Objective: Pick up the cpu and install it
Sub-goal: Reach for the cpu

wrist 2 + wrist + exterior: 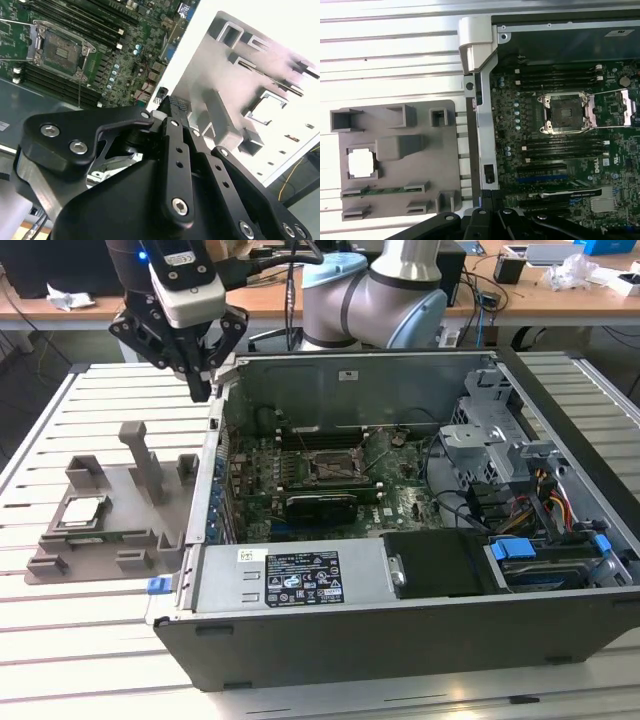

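Open computer case [400,640] is lying on a white slatted table [90,640], interior facing up. Green motherboard [400,495] is sitting on the case floor. Its metal-framed socket [330,468] is showing uncovered, and dark memory slots [560,75] are running along two sides of it. Metal box with a white label [290,580] is sitting against the near case wall. Drive cage [490,430] and coloured cables [550,500] are crowding the exterior view's right end. Grey fixture tray [130,515] is resting on the table just beside the case, at the exterior view's left. An upright post [145,455] is rising from it, and a green memory stick [382,189] is lying in one slot. Wooden desks [560,290] are running behind.
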`<state>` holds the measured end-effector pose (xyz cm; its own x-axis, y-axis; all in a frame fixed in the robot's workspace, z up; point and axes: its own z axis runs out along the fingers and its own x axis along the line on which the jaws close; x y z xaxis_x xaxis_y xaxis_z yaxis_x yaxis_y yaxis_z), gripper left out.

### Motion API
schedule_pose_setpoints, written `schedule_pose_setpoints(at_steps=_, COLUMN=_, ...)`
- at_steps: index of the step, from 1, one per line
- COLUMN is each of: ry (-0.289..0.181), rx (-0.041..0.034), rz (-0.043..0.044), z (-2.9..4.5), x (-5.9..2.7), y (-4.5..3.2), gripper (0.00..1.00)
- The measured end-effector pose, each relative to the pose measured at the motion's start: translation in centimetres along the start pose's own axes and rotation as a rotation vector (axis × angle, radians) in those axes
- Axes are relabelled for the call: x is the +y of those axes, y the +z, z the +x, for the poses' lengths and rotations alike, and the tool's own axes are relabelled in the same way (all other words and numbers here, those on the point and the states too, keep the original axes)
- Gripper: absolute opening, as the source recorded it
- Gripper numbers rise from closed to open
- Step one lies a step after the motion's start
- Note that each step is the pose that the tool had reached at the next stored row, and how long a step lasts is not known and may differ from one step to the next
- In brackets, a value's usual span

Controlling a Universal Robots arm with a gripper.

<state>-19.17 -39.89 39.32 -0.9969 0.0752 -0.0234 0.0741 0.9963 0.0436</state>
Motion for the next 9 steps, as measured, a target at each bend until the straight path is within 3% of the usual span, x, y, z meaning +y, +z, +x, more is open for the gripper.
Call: schedule_pose_setpoints(at_steps=9, ry=0.000, rx=0.0000, rz=-0.0001, z=1.69, x=-0.13, y=-0.04, gripper=0.11)
